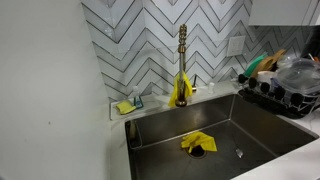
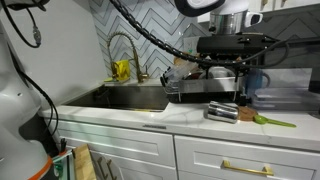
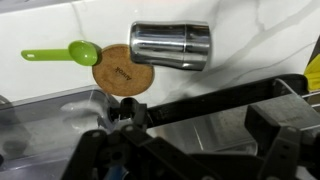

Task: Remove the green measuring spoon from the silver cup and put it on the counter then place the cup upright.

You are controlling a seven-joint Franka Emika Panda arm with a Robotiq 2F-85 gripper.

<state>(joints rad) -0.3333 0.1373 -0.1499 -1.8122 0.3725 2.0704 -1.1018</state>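
The silver cup (image 3: 170, 45) lies on its side on the pale counter (image 3: 250, 28). To its left, apart from it, the green measuring spoon (image 3: 62, 54) rests flat on the counter. A round cork coaster (image 3: 122, 72) lies between the two, against the cup. In an exterior view the cup (image 2: 222, 111) is on the counter (image 2: 150, 118) with the spoon (image 2: 277, 122) to its right. My gripper (image 3: 195, 125) hangs open above them with nothing between its fingers; in the exterior view the gripper (image 2: 225, 85) is over the cup.
The steel sink (image 1: 250, 125) holds a yellow cloth (image 1: 197, 143), with a brass faucet (image 1: 182, 60) behind it. A loaded dish rack (image 1: 285, 88) stands beside the basin. A yellow sponge (image 1: 124, 107) sits on the back ledge.
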